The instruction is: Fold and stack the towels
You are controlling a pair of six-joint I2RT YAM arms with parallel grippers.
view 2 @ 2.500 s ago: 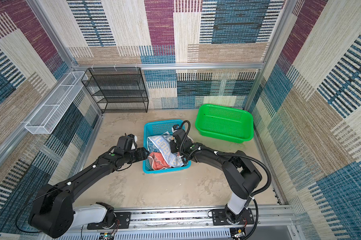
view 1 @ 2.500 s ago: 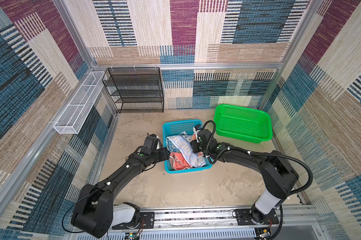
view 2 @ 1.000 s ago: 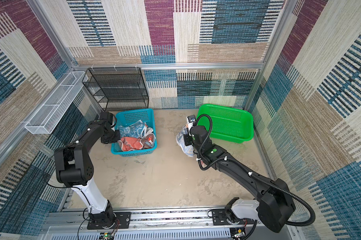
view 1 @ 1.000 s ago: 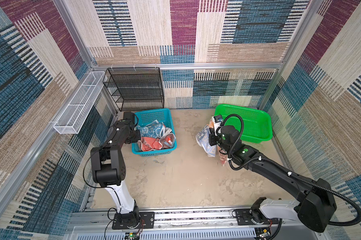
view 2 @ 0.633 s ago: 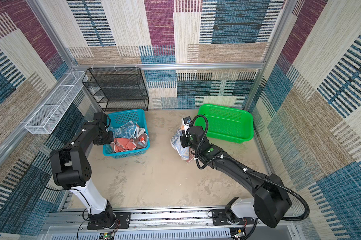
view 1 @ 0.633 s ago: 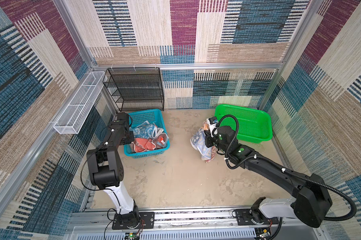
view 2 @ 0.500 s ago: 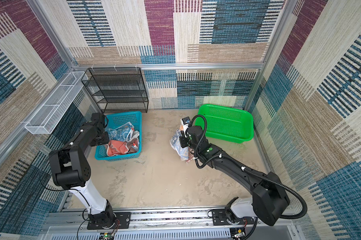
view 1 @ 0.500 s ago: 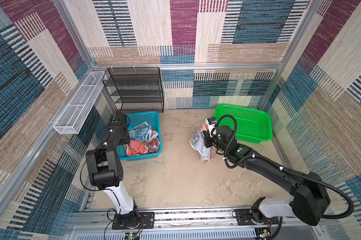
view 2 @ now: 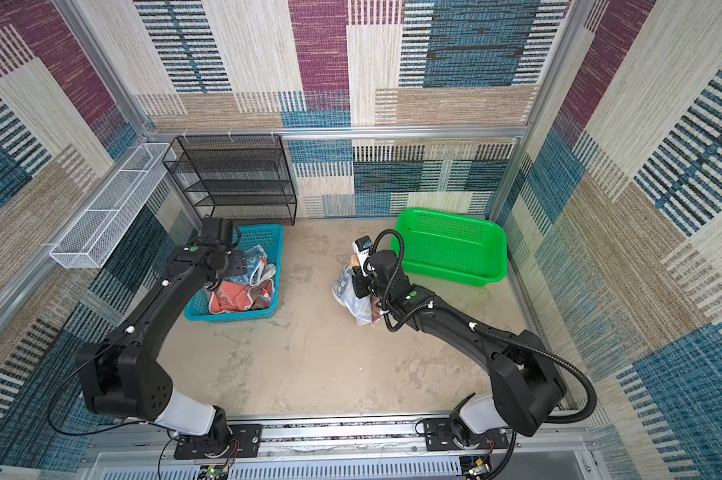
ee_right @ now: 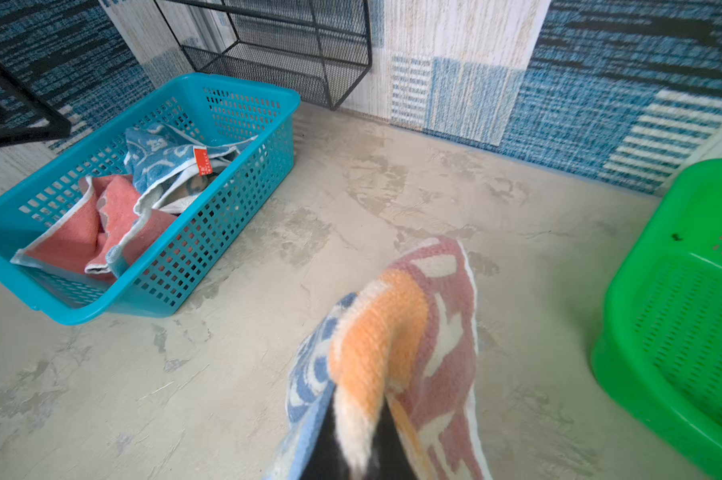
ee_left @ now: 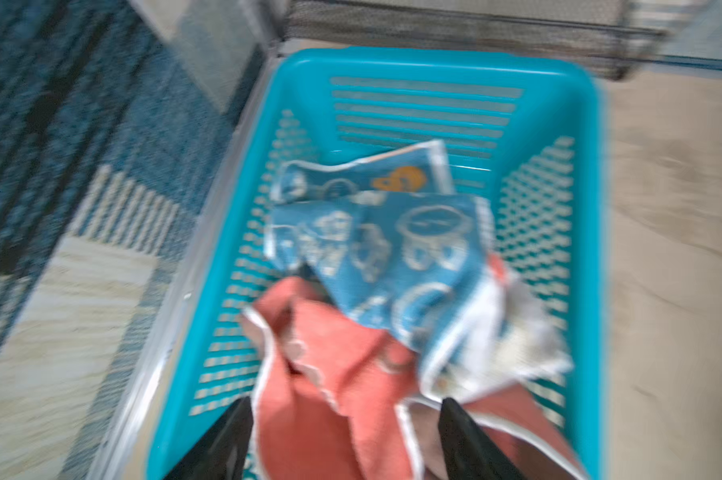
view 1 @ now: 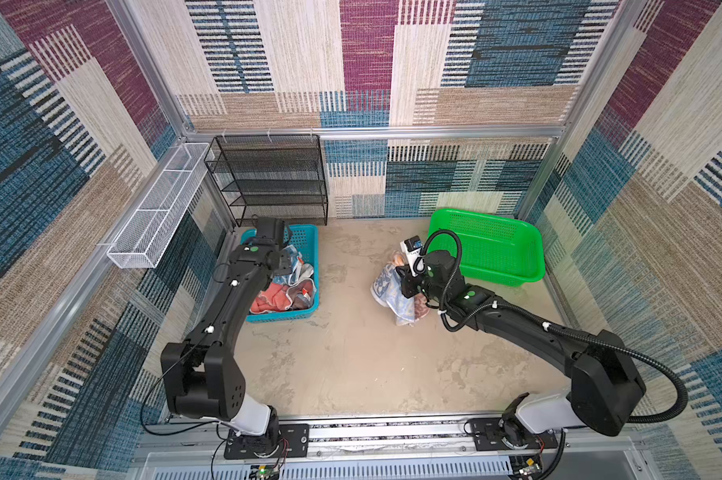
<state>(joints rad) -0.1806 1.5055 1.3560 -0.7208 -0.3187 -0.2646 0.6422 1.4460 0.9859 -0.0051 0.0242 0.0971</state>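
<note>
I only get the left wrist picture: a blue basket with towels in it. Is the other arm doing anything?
Observer: Yes. The right claw is shut on a towel, which hangs from it.
Operator: What colour?
Observer: Orange, blue and pink patches.
Operator: Anything else near it?
Observer: A green basket, just beside that arm.

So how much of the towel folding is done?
Nothing is folded or stacked yet. The right gripper is shut on the orange-and-blue towel, out of the blue basket. The coral towel and the blue towel lie crumpled inside it, under the open left gripper. All need folding.
</note>
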